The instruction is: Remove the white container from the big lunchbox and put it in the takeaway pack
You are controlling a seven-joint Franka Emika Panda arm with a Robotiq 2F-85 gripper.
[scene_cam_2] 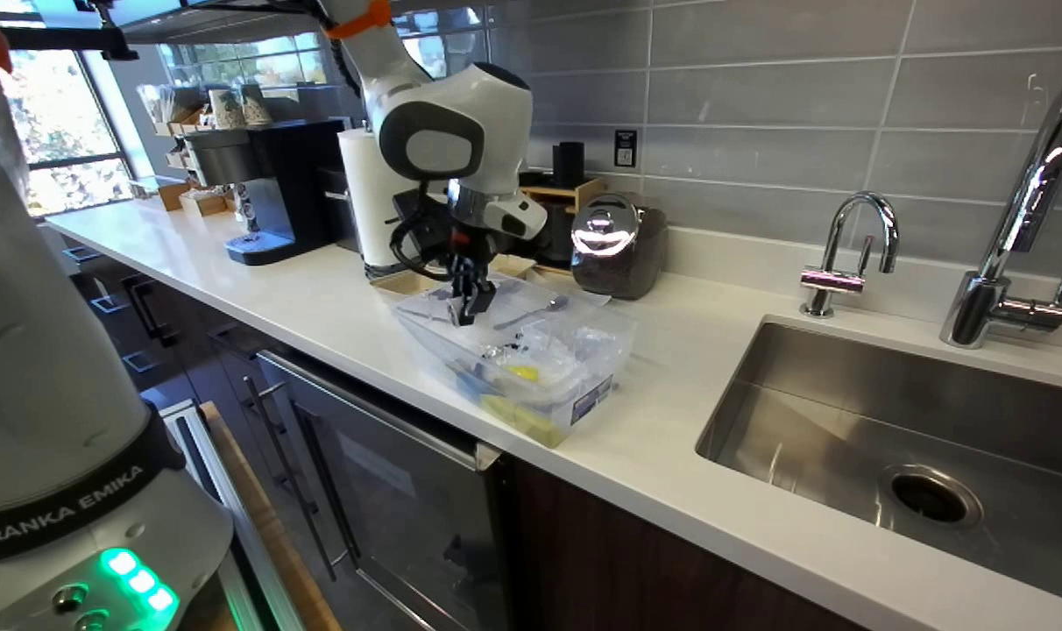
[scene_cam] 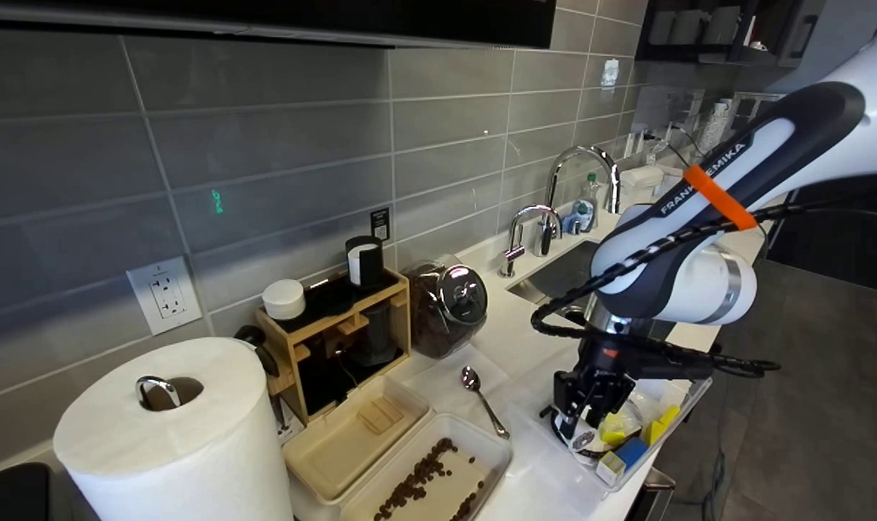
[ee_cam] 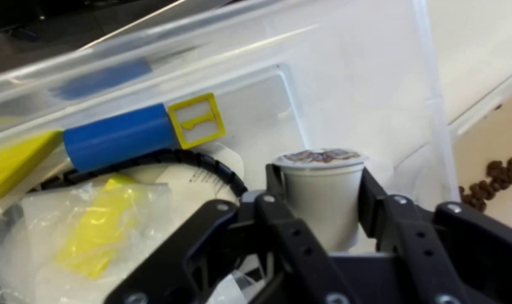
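Note:
The white container [ee_cam: 323, 202] is a small white cup with a brown-printed lid. My gripper [ee_cam: 319, 181] is shut on its sides in the wrist view, and the lid faces away from the palm. In both exterior views the gripper [scene_cam: 579, 423] [scene_cam_2: 468, 307] is at the end of the big lunchbox [scene_cam: 688, 405] [scene_cam_2: 614, 350] nearest the takeaway pack. I cannot tell how high the cup is above the box floor. The lunchbox is clear plastic. The takeaway pack [scene_cam: 330, 459] lies open beside it, one half bare, the other scattered with brown beans [scene_cam: 420, 470].
The lunchbox also holds a blue and yellow item [ee_cam: 121, 135], a black coiled cable [ee_cam: 188, 158] and a plastic bag [ee_cam: 99, 228]. A spoon [scene_cam: 485, 405] lies by the pack. A wooden rack [scene_cam: 344, 318], a jar [scene_cam: 438, 311] and a paper roll [scene_cam: 171, 434] stand around it.

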